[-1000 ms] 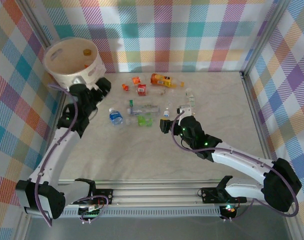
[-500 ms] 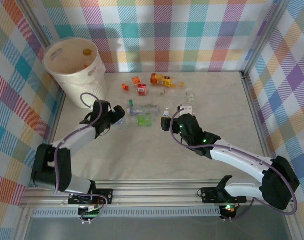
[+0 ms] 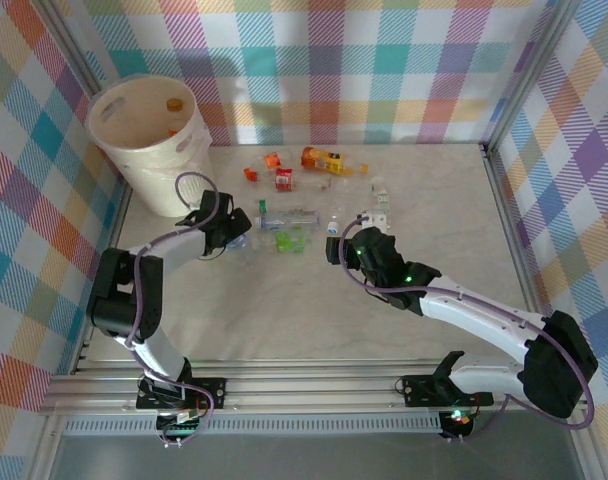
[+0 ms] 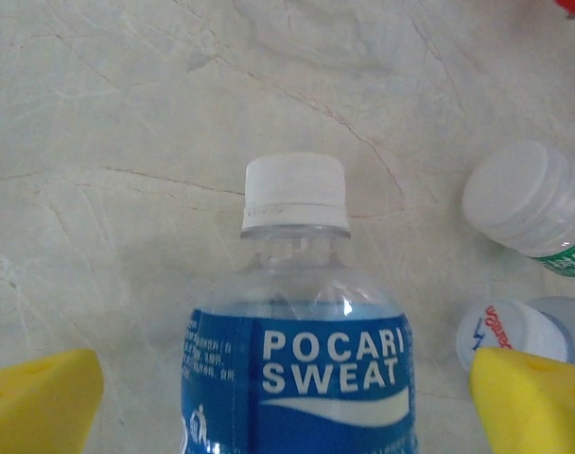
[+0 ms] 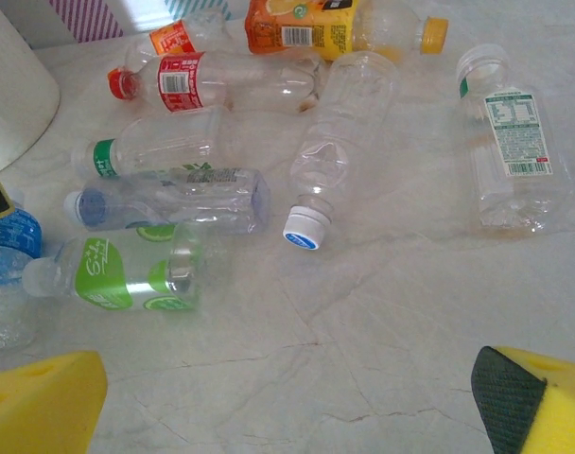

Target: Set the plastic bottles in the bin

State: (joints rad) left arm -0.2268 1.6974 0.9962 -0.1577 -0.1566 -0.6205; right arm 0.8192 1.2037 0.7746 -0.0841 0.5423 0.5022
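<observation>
Step in hand (judged): left arm picking the Pocari Sweat bottle (image 4: 297, 378).

- Pocari Sweat bottle lies on its side on the marbled table (image 3: 284, 320), just beside the bin (image 3: 159, 178), at the foot of its wall. White cap points away from the wrist.
- Left gripper (image 4: 287, 407): yellow pads spread wide, one on each side of the blue label. A gap shows on both sides, so nothing is pinched yet.
- Right gripper (image 5: 287, 407): pads also spread and empty, hovering farther from the bin over the loose bottles, among them the green-label bottle (image 5: 117, 274) and the blue-cap bottle (image 5: 339, 142).
- Bin stands upright with its mouth open.

To do it well:
1. Settle the pads onto the labelled body, not the tapering shoulder, where the grip would probably slide off.
2. Close evenly and gently; the thin clear wall probably buckles.
3. Mind the white-cap bottle (image 4: 529, 199) lying on the side away from the bin, so it is not caught too.
4. Lift above the bin's rim before swinging across, then release over the middle.
</observation>
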